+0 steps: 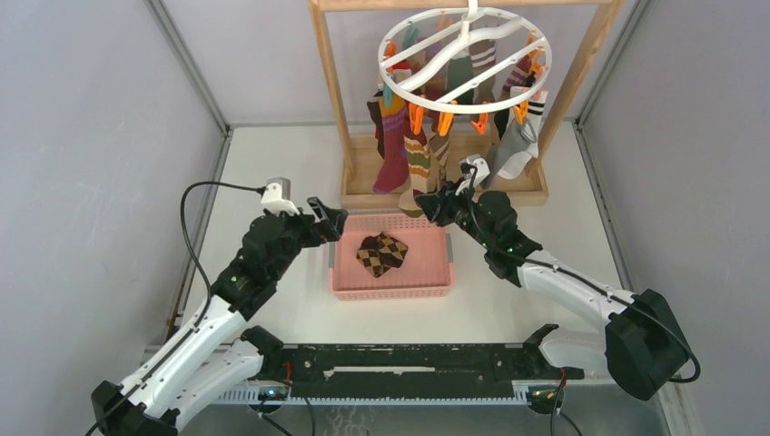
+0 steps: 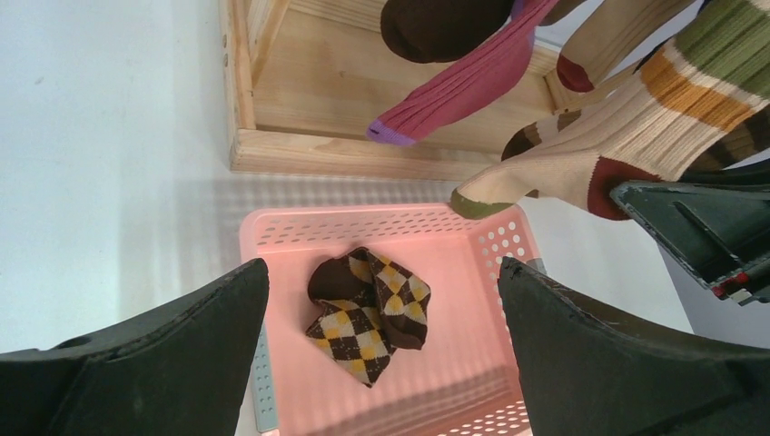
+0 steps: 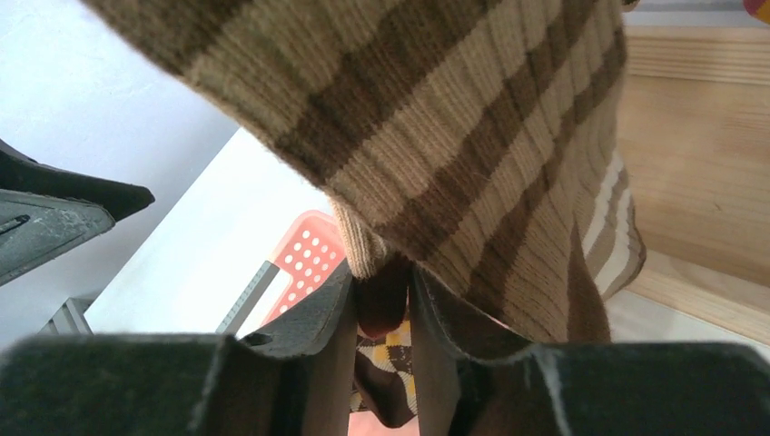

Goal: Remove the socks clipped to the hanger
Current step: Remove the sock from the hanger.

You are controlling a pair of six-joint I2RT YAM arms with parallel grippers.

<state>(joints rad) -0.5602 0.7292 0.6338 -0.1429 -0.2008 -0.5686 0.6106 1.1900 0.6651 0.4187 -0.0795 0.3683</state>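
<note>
Right gripper [image 3: 381,272] fingers fill the bottom of the right wrist view, drawn in close and pinching the dark red heel of a cream sock [image 3: 454,136] with green and orange stripes. That sock's leg runs up and away, behind a tan-and-brown striped sock. Table [image 1: 272,163]: white, walled on three sides. Wooden rack [image 1: 331,91] stands at the middle of the far edge. The hanger [image 1: 459,107] hangs from its top bar by the hook, ring lying flat. The socks [image 1: 409,145] hang around the rim, long axes vertical, cuffs in the orange and teal clips [image 1: 416,116], toes pointing down toward the rack base. Pink basket [image 1: 390,291] sits mid-table, just in front of the rack base. One brown argyle sock [image 1: 381,254] lies crumpled inside it, well apart from the hanger. Left gripper [image 1: 334,221] hovers at the basket's left edge, fingers spread wide, nothing between them. Top view gives the whole ring and both arms, but the right fingers are lost among the sock toes. Both wrist views show the pinch. Left wrist view alone shows the toes from below: a pink sock with a purple toe [image 2: 472,82] and a cream sock with a green toe [image 2: 581,154], both slanting down-left above the basket's far wall.
</note>
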